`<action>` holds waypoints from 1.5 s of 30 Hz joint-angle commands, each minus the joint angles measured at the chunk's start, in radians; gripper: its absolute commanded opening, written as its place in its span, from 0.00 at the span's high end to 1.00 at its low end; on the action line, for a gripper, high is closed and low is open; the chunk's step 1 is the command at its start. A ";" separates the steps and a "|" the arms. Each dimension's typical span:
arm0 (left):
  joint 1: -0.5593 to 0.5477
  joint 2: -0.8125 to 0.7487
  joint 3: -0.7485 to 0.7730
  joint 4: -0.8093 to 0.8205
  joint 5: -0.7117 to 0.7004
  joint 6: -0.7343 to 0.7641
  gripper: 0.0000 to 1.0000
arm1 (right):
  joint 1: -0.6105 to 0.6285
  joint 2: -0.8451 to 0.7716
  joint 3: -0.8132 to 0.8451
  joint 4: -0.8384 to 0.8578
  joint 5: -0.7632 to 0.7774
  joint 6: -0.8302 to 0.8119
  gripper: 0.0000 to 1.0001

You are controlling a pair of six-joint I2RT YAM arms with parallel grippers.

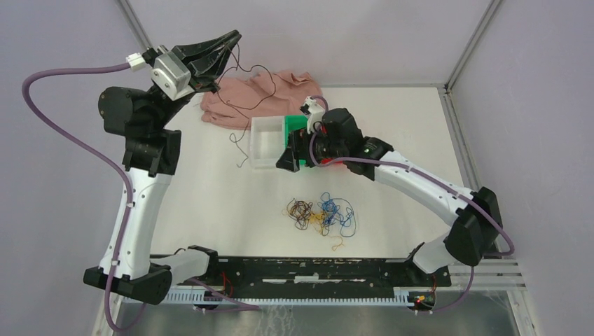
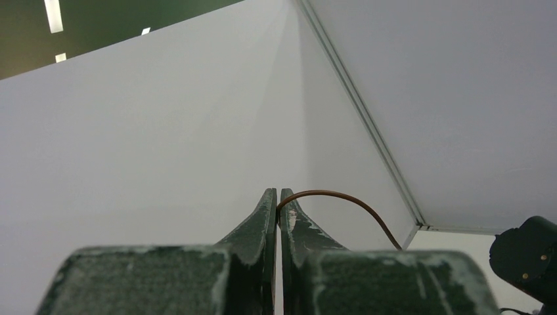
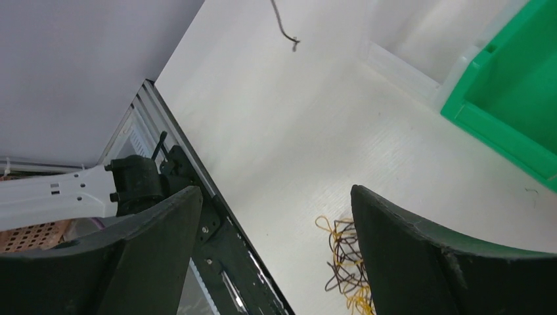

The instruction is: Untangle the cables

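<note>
A tangle of blue, yellow-orange and dark brown cables (image 1: 322, 213) lies on the white table near the front middle; part of it shows in the right wrist view (image 3: 345, 262). My left gripper (image 1: 230, 40) is raised high at the back left and shut on one long dark brown strand (image 1: 262, 67). The strand hangs down over the pink cloth to the table. In the left wrist view the strand (image 2: 341, 197) arcs out from the closed jaws of the left gripper (image 2: 278, 194). My right gripper (image 1: 287, 159) is open and empty beside the bins, and the right wrist view shows it (image 3: 276, 191) above the table.
A pink cloth (image 1: 270, 94) lies at the back. A clear tray (image 1: 265, 140) and a green bin (image 1: 298, 126) stand mid-table; both show in the right wrist view, tray (image 3: 407, 65) and bin (image 3: 512, 98). The strand's free end (image 3: 287, 33) dangles there. White walls enclose the table.
</note>
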 commanded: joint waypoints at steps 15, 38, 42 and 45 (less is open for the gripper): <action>-0.003 0.240 0.147 0.049 -0.137 0.143 0.97 | -0.043 0.156 0.124 0.076 0.119 -0.015 0.20; 0.002 0.351 0.131 0.102 -0.190 0.174 0.97 | -0.143 0.033 -0.085 0.138 0.140 0.016 0.23; 0.003 0.305 -0.007 0.084 -0.169 0.199 0.97 | -0.160 -0.020 -0.126 0.125 0.161 0.012 0.23; 0.003 0.284 -0.082 0.004 -0.182 0.247 0.97 | -0.168 -0.059 -0.137 0.103 0.185 0.001 0.23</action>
